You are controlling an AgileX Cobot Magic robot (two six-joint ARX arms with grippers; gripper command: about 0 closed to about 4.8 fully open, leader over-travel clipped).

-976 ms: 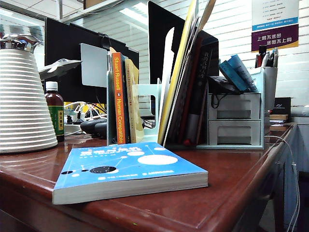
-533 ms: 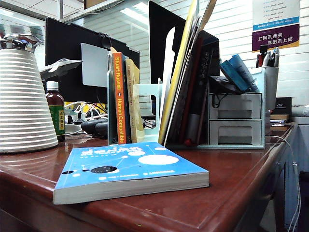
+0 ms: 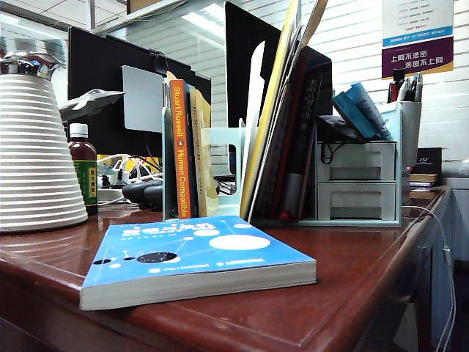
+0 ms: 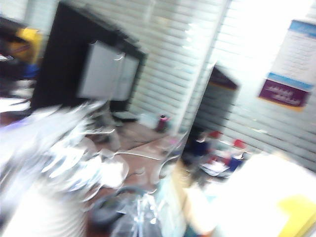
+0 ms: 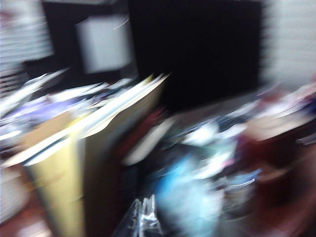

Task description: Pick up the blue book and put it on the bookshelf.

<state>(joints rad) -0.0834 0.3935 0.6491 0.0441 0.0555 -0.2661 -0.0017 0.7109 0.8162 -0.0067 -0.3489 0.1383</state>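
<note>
blue book (image 3: pixel 194 257) flat on glossy wooden desk (image 3: pixel 352 286), both grippers closed (blurred), cluttered office

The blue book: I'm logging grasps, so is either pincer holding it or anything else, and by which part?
Nothing is held. The blue book lies flat on the desk, untouched. The left pincer and right pincer appear shut and empty in their blurred wrist views.

Cluttered office desk against a white slatted wall.
A glossy reddish wooden desk (image 3: pixel 352 279) carries a dark monitor (image 3: pixel 110 81) at the back; a purple-and-white poster (image 3: pixel 417 37) hangs on the wall (image 3: pixel 352 44), with ceiling lights reflected above.
</note>
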